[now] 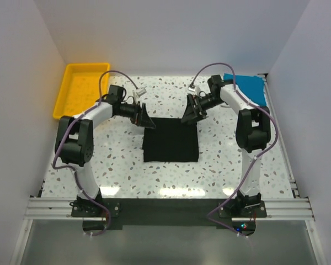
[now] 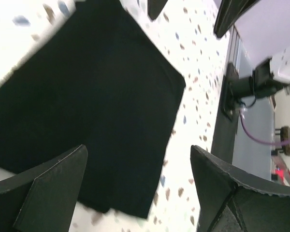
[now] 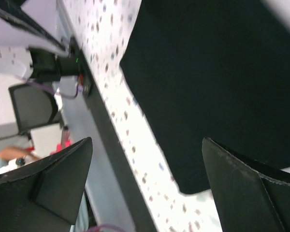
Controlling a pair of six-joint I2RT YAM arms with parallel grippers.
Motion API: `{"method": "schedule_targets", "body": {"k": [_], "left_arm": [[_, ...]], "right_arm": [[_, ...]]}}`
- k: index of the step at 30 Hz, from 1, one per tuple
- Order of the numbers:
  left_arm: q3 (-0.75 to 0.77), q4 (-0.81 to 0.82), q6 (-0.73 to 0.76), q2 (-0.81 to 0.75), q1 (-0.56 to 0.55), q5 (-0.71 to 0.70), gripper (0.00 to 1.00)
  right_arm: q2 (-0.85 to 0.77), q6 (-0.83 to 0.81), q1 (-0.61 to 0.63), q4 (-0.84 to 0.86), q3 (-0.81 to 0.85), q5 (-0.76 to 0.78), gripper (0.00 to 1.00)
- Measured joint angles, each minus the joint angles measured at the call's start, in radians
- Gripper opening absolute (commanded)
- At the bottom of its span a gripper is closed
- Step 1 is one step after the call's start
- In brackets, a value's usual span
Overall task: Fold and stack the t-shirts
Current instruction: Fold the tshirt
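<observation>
A black t-shirt is seen folded into a flat, nearly square packet at the centre of the speckled table. Its edges are laid roughly parallel to the table's sides, and no sleeve or collar is shown. A blue t-shirt is found at 2 o'clock from the black one, in the far corner of the table. It is well apart from the packet and partly hidden by the right arm. A yellow tray is set at 10 o'clock, at the far left edge of the table.

The left hand is held at the packet's 11 o'clock corner, and the right hand at its 1 o'clock corner. Both hands are released: in each wrist view the 2 fingers are spread wide and nothing is gripped between them.

In the left wrist view, the black cloth is seen below and between the fingers, with bare speckled table at 3 o'clock of it. In the right wrist view, the cloth is seen filling the 1 o'clock part of the picture, and a strip of bare table is shown running between the 2 fingers. Both wrist views are blurred, but no fingertip is touching the cloth.
</observation>
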Motion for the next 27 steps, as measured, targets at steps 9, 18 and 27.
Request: {"method": "schedule_targets", "body": {"k": [9, 18, 27], "left_arm": [[0.13, 0.346, -0.296, 0.328, -0.002, 0.009, 0.91], [0.217, 0.364, -0.317, 0.372, 0.031, 0.013, 1.0], [0.233, 0.137, 0.087, 0.035, 0.005, -0.327, 1.0]], "right_arm": [[0.288, 0.218, -0.034, 0.237, 0.171, -0.042, 0.99], [0.353, 0.298, -0.077, 0.272, 0.325, -0.014, 0.99], [0.071, 0.319, -0.085, 0.303, 0.171, 0.211, 0.99]]}}
